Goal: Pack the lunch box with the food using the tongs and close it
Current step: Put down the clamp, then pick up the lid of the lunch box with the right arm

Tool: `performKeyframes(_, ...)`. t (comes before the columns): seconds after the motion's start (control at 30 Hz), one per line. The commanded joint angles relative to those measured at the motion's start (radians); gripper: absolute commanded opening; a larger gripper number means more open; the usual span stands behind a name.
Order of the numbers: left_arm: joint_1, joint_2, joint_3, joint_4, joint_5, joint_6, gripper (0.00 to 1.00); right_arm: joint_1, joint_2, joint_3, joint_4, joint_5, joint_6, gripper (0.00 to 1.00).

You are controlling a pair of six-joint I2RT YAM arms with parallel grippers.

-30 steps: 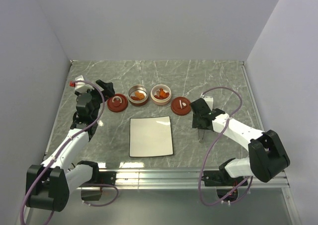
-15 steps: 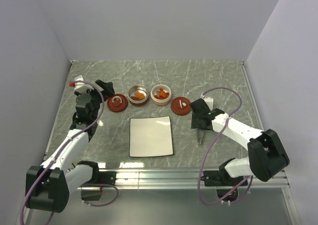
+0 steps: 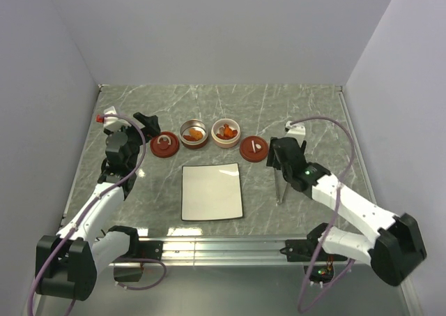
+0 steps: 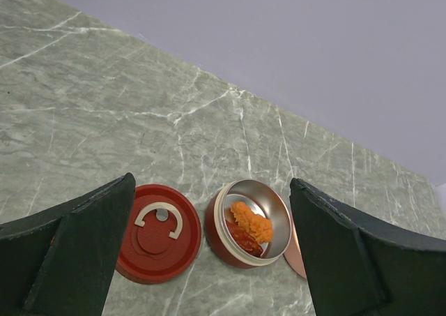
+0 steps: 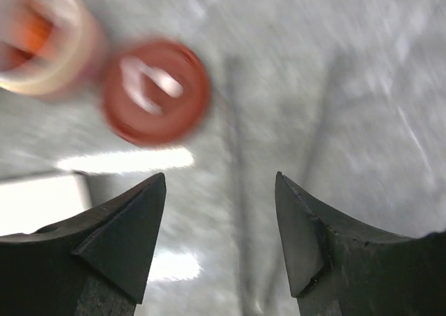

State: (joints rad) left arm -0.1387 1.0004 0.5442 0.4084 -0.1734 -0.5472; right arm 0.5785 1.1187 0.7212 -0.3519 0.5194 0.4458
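The lunch box is two round open tins, one (image 3: 194, 133) nearer the left arm and one (image 3: 226, 132) to its right. Both hold orange and red food (image 4: 252, 222). Their red lids (image 3: 163, 146) (image 3: 254, 149) lie flat on either side. The tongs (image 3: 279, 190) lie on the table right of the white plate (image 3: 212, 191). In the blurred right wrist view they show as a grey streak (image 5: 238, 211) under the jaws. My right gripper (image 3: 277, 157) (image 5: 220, 180) hovers open above their far end, holding nothing. My left gripper (image 3: 149, 125) (image 4: 210, 183) hangs wide open to the left of the left lid (image 4: 155, 232) and the left tin (image 4: 249, 222).
Grey walls close the table on three sides. A metal rail (image 3: 223, 246) runs along the near edge. A purple cable (image 3: 327, 131) loops over the right arm. The right lid (image 5: 155, 91) and the right tin (image 5: 38, 40) lie ahead of the right gripper.
My right gripper has opened wider and pulled back off the tongs, which stay on the table. The right arm's elbow has swung towards the near right. The left arm has not moved.
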Motion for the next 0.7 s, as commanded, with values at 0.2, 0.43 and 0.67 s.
performKeyframes(0.2,0.004,-0.008,-0.003,0.061,-0.006,-0.011,1.0,0.012,0.005,0.06,0.403,-0.094,-0.185,0.71)
performKeyframes(0.43,0.005,0.023,0.003,0.069,-0.006,-0.011,0.99,0.012,0.374,0.299,0.298,-0.157,-0.196,0.67)
performKeyframes(0.67,0.004,0.029,0.002,0.076,-0.012,-0.008,0.99,0.009,0.565,0.44,0.197,-0.157,-0.214,0.63)
